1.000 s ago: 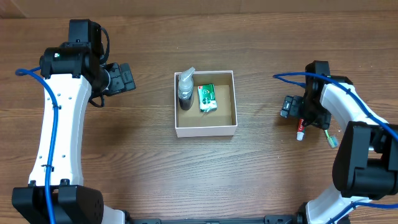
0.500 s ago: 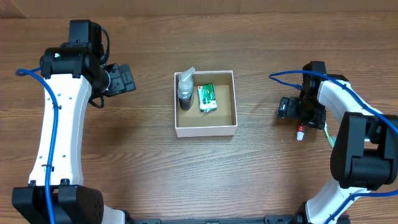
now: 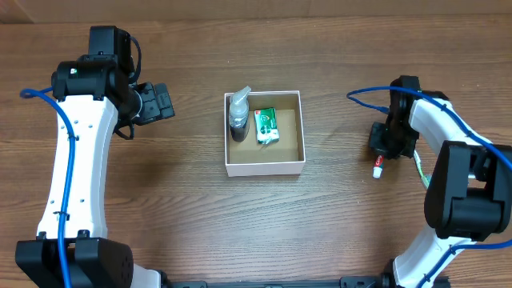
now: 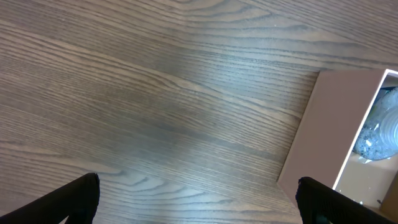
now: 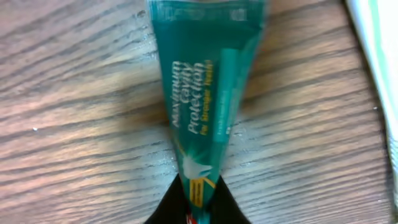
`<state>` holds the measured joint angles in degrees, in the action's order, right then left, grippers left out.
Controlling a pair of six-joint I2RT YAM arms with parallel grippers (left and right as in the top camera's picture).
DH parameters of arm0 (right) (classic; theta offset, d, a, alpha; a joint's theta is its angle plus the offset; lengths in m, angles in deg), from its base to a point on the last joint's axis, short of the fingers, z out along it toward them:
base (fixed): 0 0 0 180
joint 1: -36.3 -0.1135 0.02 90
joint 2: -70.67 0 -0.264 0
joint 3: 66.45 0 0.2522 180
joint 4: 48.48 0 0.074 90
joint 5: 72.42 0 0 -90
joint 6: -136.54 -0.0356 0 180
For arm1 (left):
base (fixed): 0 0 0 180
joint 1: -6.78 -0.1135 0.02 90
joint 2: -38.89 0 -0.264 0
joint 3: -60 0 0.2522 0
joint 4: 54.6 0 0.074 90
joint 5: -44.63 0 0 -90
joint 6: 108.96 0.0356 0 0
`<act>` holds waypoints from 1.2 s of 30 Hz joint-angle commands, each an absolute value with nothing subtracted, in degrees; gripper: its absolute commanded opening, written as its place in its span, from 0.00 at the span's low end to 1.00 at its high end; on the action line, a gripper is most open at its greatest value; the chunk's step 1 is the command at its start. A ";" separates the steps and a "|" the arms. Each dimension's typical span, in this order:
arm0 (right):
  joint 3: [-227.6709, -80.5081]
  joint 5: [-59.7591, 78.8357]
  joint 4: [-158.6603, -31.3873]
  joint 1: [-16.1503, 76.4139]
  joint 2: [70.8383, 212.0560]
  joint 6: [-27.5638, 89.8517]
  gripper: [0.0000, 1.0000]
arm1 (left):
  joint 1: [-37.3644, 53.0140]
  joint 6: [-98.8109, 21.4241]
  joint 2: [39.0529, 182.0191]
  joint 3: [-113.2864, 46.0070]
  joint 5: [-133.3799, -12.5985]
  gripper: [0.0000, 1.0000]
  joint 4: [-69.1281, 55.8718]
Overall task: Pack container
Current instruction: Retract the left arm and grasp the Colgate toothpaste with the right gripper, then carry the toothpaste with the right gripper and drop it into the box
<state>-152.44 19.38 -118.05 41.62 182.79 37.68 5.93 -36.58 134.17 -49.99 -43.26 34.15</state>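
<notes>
The container [image 3: 264, 168], a square white box with a brown inside, sits mid-table holding a clear bottle [image 3: 238, 116] and a green packet [image 3: 266, 126]. To its right, my right gripper [image 3: 384, 146] is shut on a teal toothpaste tube [image 5: 202, 93]; the tube's white and red cap end [image 3: 378, 170] pokes out below it. The wrist view shows the black fingers [image 5: 227, 205] pinching the tube's narrow end, low over the wood. My left gripper [image 3: 164, 100] hangs open left of the container, its fingers [image 4: 78, 199] wide apart over bare wood, with the container's wall [image 4: 323, 124] at the right.
A thin white and green item [image 3: 419, 170] lies on the table just right of the right gripper and shows as a pale strip [image 5: 376, 62] at the wrist view's right edge. Blue cables run along both arms.
My right gripper has closed on the toothpaste tube, and the tube's cap end has shifted slightly left. The left arm has not moved.
</notes>
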 commanded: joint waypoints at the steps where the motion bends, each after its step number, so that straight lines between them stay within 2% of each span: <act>1: -155.17 17.85 -121.44 41.68 185.22 37.31 0.04 | 6.09 -35.43 134.22 -49.38 -43.94 1.00 34.12; 5: -161.31 17.85 -127.30 41.68 181.39 36.06 0.04 | 6.09 -35.43 134.22 -49.38 -43.94 1.00 34.10; 9: -169.71 15.14 -131.62 39.30 170.79 38.53 0.04 | 6.09 -35.23 134.22 -49.38 -43.92 1.00 34.04; 13: -172.94 12.92 -129.92 31.98 160.50 41.00 0.04 | 6.09 -35.23 134.22 -49.38 -43.92 1.00 33.99; 16: -172.94 12.96 -128.08 22.84 156.63 36.80 0.04 | 6.09 -35.25 134.22 -49.38 -43.94 1.00 33.91; 18: -172.81 13.20 -126.99 16.74 157.50 34.62 0.04 | 6.09 -35.25 134.22 -49.38 -43.94 1.00 33.91; 22: -172.79 13.61 -125.09 10.76 162.20 34.09 0.04 | 6.09 -35.25 134.22 -49.38 -43.94 1.00 33.86; 29: -172.79 13.35 -125.44 9.71 176.04 35.87 0.05 | 6.09 -35.25 134.22 -49.38 -43.94 1.00 33.84; 31: -172.79 13.37 -125.31 9.66 176.25 35.91 0.13 | 6.09 -35.27 134.22 -49.38 -43.94 1.00 33.80; 32: -172.83 13.37 -125.24 9.66 176.19 35.95 0.23 | 6.09 -35.27 134.22 -49.38 -43.94 1.00 33.75; 33: -172.83 13.40 -125.57 9.66 176.17 36.11 0.63 | 6.09 -35.27 134.22 -49.38 -43.94 1.00 33.73; 34: -172.81 13.40 -125.87 9.66 176.17 36.13 0.71 | 6.09 -35.27 134.22 -49.38 -43.94 1.00 33.73; 36: -172.83 13.40 -126.47 9.66 176.12 36.11 0.73 | 6.09 -35.27 134.22 -49.38 -43.94 1.00 33.71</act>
<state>-172.44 13.33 -126.16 9.84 177.78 36.04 5.93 -36.54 134.17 -49.99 -43.26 34.04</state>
